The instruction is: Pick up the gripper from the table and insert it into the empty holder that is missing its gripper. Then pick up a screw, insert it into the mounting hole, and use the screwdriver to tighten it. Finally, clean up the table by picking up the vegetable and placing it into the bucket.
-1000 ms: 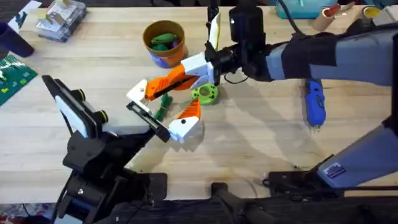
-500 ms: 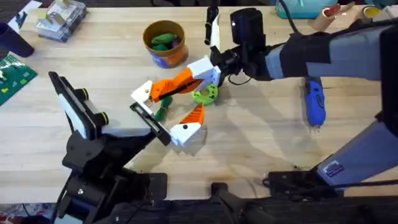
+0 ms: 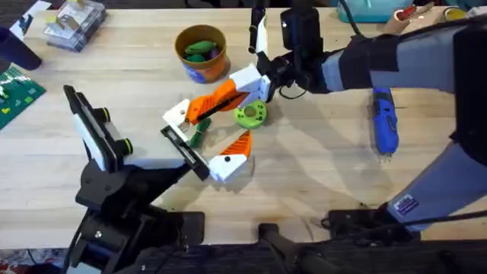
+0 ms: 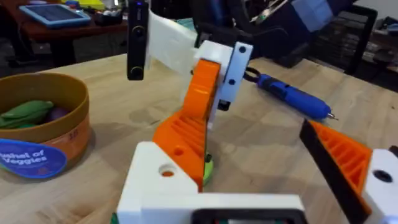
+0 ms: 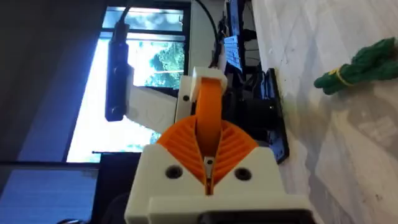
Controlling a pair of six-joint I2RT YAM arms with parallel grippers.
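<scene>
The loose gripper [image 3: 211, 103], an orange ribbed finger on a white base, hangs tilted above the table with my right gripper [image 3: 255, 80] shut on its upper end [image 5: 208, 155]. Its white base sits close to the empty end of the black holder rail [image 3: 185, 148] on my left arm. My left gripper [image 3: 217, 137] is open and has one white-and-orange finger [image 3: 232, 154] on the rail's other end. The dark green vegetable [image 3: 199, 135] lies on the table under the loose gripper. The orange-yellow bucket [image 3: 202, 52] stands behind. The blue screwdriver [image 3: 383, 125] lies at the right.
A light green disc with holes [image 3: 251, 114] lies beside the loose gripper. Green toy vegetables lie inside the bucket. A clear box [image 3: 74, 23] and a green circuit board [image 3: 15, 91] sit at the far left. Open wood lies in front.
My right gripper has carried the loose gripper slightly to the right and toward the table's front. The left arm's rail has shifted a little the same way.
</scene>
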